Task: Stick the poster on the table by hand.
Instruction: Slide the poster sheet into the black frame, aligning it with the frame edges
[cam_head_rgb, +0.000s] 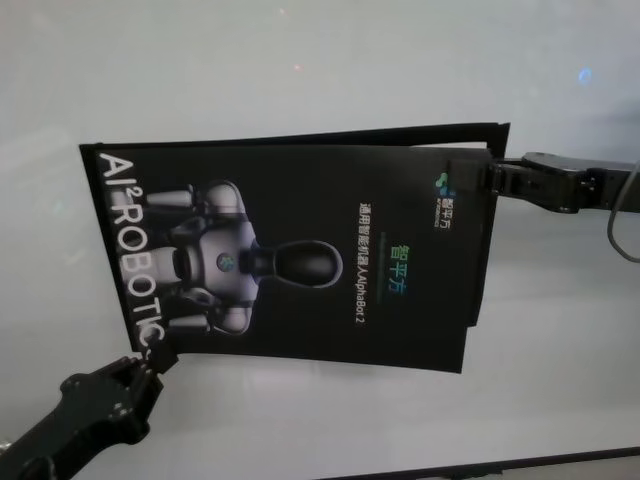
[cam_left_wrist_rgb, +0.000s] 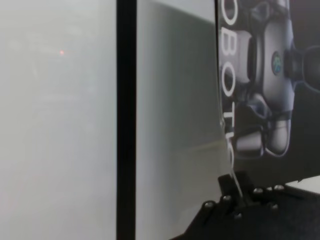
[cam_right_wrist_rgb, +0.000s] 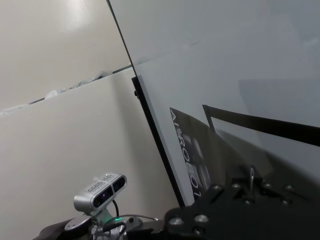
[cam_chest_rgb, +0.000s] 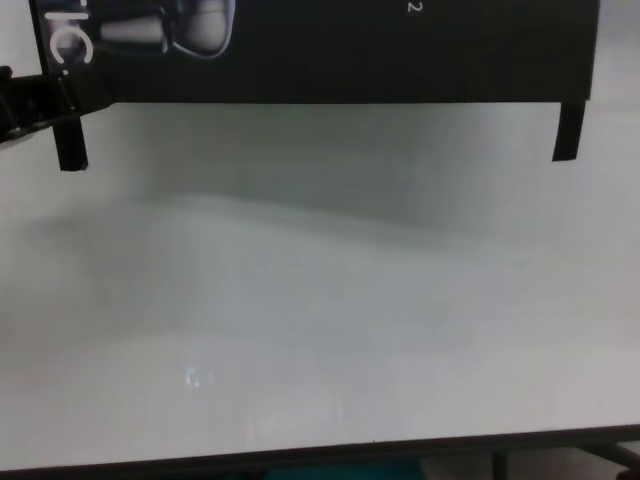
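The black poster (cam_head_rgb: 300, 250) with the grey-white robot picture hangs between my two grippers, a little above the white table (cam_head_rgb: 300, 60). My left gripper (cam_head_rgb: 152, 358) is shut on the poster's near left corner, by the white letters. My right gripper (cam_head_rgb: 482, 176) is shut on its far right edge. In the chest view the poster (cam_chest_rgb: 350, 50) is off the table (cam_chest_rgb: 300, 300), with a black strip (cam_chest_rgb: 70, 145) lying on the table at the left and another strip (cam_chest_rgb: 570, 130) at the right. The left wrist view shows the poster's edge (cam_left_wrist_rgb: 270, 75) pinched in my fingers (cam_left_wrist_rgb: 242, 200).
The table's thin dark front edge (cam_chest_rgb: 300, 460) runs along the near side. A cable (cam_head_rgb: 620, 210) loops off my right arm. A grey camera head (cam_right_wrist_rgb: 100, 192) and a white wall show in the right wrist view.
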